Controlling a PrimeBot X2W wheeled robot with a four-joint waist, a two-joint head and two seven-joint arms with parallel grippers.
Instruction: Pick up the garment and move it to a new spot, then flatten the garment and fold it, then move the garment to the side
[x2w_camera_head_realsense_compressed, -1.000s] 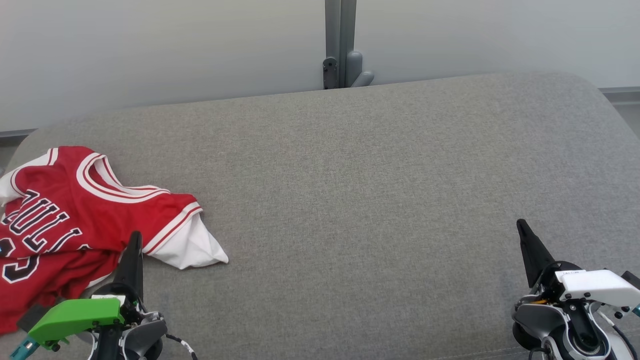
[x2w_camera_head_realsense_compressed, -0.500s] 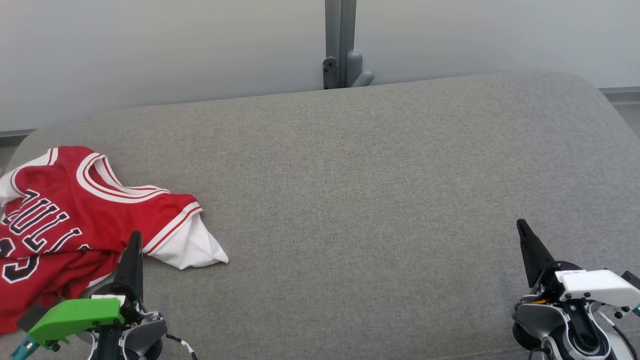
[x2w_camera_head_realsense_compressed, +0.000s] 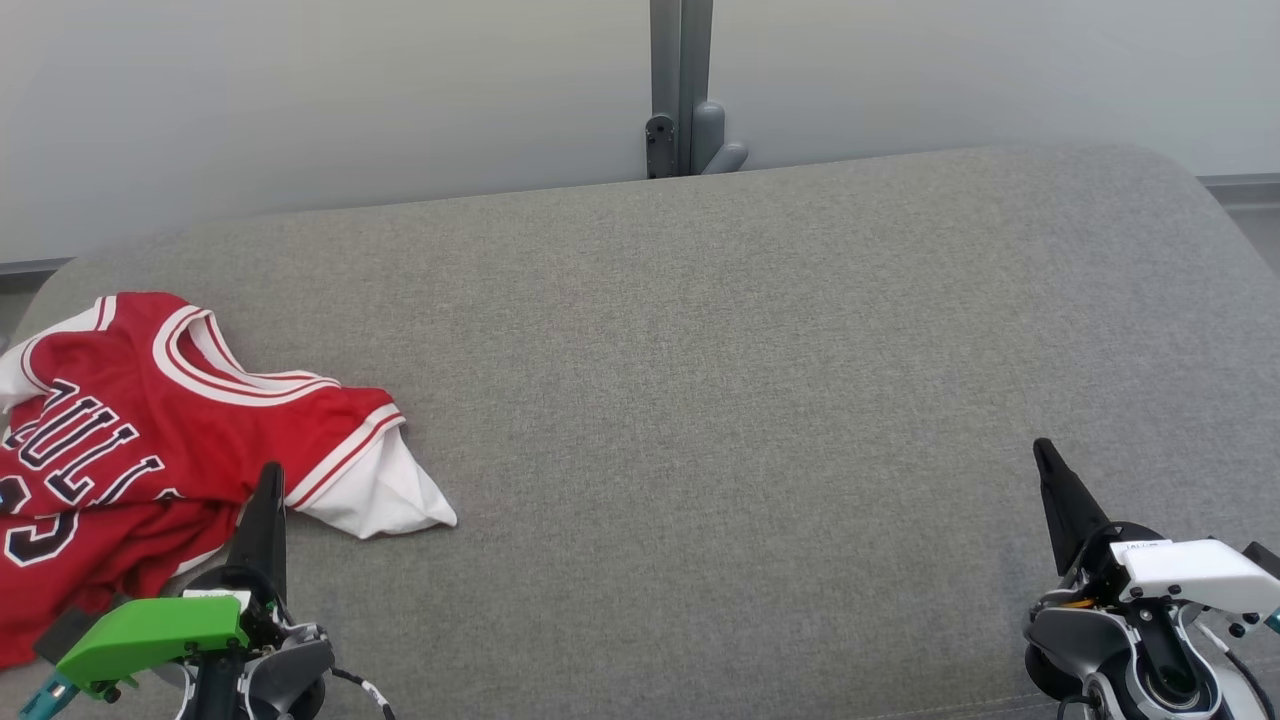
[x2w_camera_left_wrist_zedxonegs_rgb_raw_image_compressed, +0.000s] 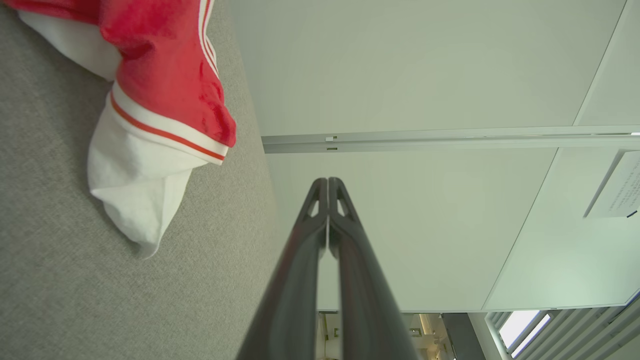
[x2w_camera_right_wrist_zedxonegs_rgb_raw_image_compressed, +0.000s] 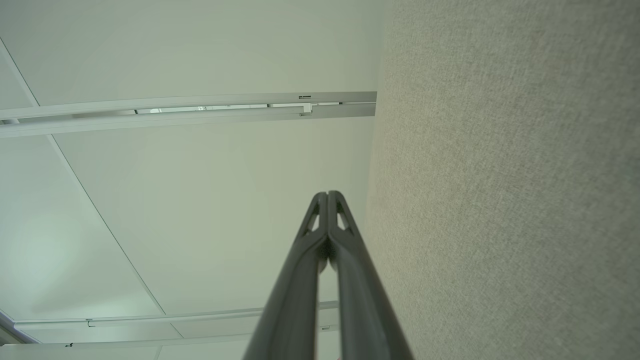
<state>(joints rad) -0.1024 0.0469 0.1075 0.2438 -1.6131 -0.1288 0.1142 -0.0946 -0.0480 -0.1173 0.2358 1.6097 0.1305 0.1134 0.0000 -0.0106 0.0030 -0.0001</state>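
The garment (x2w_camera_head_realsense_compressed: 150, 430) is a red jersey with white trim and dark lettering, lying crumpled at the left end of a grey cushioned surface (x2w_camera_head_realsense_compressed: 700, 400). One white sleeve end points toward the middle. The left wrist view has the garment (x2w_camera_left_wrist_zedxonegs_rgb_raw_image_compressed: 155, 100) at its upper left. My left gripper (x2w_camera_head_realsense_compressed: 270, 475) is shut and empty at the lower left, its tips just over the jersey's near edge; whether they touch it is unclear. In its own wrist view the left gripper (x2w_camera_left_wrist_zedxonegs_rgb_raw_image_compressed: 328, 181) has both fingers pressed together. Far off at the lower right my right gripper (x2w_camera_head_realsense_compressed: 1042, 448) is shut and empty, as the right gripper (x2w_camera_right_wrist_zedxonegs_rgb_raw_image_compressed: 328, 194) also shows.
A pale wall with a grey vertical post (x2w_camera_head_realsense_compressed: 680, 90) runs behind the cushion's far edge. The cushion's corners round off at the left and right ends. Bare grey fabric spreads between the jersey and my right gripper.
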